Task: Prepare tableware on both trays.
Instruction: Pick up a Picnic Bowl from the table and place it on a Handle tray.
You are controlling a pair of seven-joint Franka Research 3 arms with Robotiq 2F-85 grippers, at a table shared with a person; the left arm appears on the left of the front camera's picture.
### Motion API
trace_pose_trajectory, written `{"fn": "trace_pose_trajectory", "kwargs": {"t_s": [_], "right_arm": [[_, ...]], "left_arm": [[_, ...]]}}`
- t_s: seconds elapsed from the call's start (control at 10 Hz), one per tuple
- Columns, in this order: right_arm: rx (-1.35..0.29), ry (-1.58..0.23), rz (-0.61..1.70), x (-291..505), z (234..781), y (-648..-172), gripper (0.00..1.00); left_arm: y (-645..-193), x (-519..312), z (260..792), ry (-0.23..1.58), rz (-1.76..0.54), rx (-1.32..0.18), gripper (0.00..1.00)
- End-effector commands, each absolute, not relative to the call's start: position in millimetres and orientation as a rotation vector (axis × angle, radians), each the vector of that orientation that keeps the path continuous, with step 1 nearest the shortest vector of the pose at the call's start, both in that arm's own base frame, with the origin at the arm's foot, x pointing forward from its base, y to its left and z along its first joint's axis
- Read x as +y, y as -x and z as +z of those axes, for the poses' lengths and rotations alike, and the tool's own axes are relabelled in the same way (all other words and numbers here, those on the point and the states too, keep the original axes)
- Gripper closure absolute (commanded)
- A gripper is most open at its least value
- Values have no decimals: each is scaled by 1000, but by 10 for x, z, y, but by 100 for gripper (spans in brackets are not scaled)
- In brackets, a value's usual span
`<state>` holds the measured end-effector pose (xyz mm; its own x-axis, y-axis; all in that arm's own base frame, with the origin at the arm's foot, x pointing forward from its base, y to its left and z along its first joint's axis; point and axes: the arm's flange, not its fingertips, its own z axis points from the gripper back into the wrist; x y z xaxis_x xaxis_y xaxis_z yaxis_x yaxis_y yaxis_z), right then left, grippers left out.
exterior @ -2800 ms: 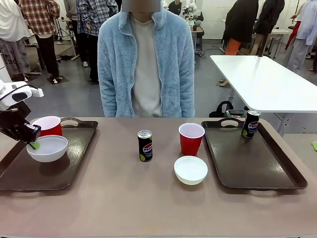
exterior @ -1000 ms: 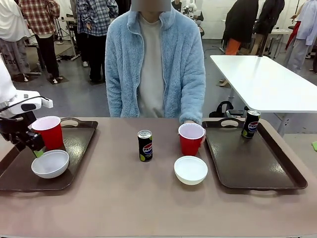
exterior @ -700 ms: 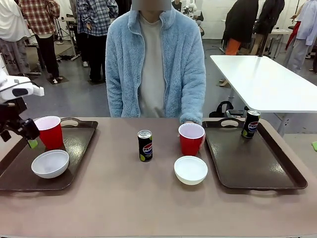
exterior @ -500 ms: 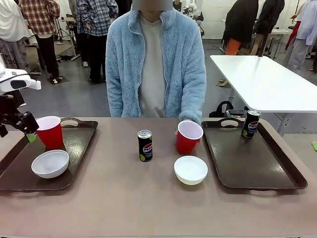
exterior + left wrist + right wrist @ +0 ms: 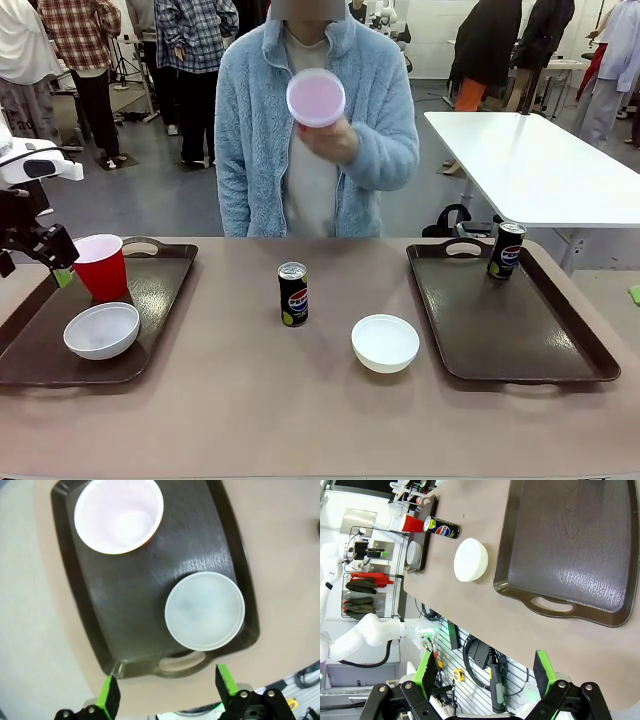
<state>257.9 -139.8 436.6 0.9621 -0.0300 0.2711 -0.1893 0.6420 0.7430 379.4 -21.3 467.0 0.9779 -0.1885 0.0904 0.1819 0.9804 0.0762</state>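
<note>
Since the earlier frames the person's own hand (image 5: 335,140) has taken the lifted red cup (image 5: 316,97) off the table (image 5: 250,400). It now holds the cup at chest height, pale mouth turned toward the camera. Meanwhile the left hand (image 5: 55,265) has risen away from the bowl to the outer rim of the left tray (image 5: 160,290).

Nearest, the right hand (image 5: 485,672) hangs released, its green-padded fingers spread wide with nothing between them, off the near handle end of the right tray (image 5: 570,545). The left hand is likewise released and empty, its wrist view looking straight down on its tray.

On the left tray a white bowl (image 5: 101,330) sits at the near side. A second red cup (image 5: 102,266) stands upright just behind it, the two apart. A second white bowl (image 5: 385,342) rests on the bare table between the trays, closer to the right one. Farther back and to its left, a dark soda can (image 5: 292,294) stands upright mid-table. A second can (image 5: 506,250) stands upright on the right tray, beside the far handle. Beyond the table's far edge stands the person in a pale blue fleece.
</note>
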Motion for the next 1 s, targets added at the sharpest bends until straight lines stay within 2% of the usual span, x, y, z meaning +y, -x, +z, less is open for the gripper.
{"fn": "trace_pose_trajectory", "kwargs": {"t_s": [0.0,0.2,0.3,0.5,0.9], "right_arm": [[-290,-898,105,-1407,4362,-2599,0],[-290,-898,105,-1407,4362,-2599,0],[-290,-898,105,-1407,4362,-2599,0],[-292,-827,92,-1328,4469,-2544,0],[-230,-662,106,-606,4688,-2758,0]], "left_arm": [[-3775,-207,4644,-64,-206,-115,0],[-3794,-213,4670,-68,-187,-98,0],[-3841,-144,4676,-10,-217,-80,0],[-3877,112,4804,183,-208,-52,0],[-3707,1142,5275,585,-109,-140,0]]}}
